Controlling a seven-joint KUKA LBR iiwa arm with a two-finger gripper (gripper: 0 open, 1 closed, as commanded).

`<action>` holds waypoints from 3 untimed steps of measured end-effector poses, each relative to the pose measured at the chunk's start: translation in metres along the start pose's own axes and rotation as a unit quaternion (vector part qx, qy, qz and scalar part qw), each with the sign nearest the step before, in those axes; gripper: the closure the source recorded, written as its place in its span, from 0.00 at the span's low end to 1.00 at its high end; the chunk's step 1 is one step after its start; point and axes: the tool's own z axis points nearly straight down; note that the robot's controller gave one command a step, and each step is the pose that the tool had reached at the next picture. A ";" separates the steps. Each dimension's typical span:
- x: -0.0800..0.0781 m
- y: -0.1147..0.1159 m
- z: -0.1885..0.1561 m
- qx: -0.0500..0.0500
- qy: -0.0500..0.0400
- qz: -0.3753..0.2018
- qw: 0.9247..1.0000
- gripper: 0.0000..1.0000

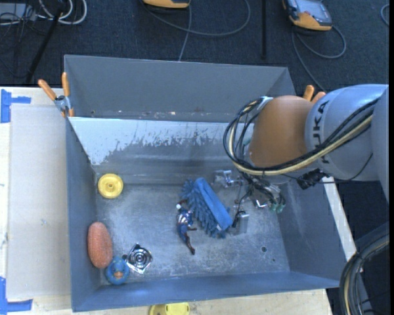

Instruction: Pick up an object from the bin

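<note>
1. Where the bin [177, 87] floor nears its left wall lie an orange oval lump [99, 244], a yellow disc [109, 186] and a silvery metal piece [139, 259].
2. Mid-floor, a blue brush [209, 207] lies aslant beside a small dark-blue figure.
3. The gripper [240, 215] sits at the brush's right end, half hidden under the orange wrist cover [279, 133]; whether it is released or clenched cannot be told.

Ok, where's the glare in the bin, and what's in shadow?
Camera view: a pale sheen lies on the bin's back wall; the floor under the gripper, beside the blue brush, looks darker; the yellow disc is evenly lit.
</note>
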 end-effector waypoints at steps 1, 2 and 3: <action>-0.009 0.052 0.022 -0.002 0.002 -0.006 1.000 0.00; 0.013 0.055 0.023 -0.003 0.002 0.025 1.000 0.00; 0.026 0.067 0.025 -0.001 0.003 0.019 1.000 0.00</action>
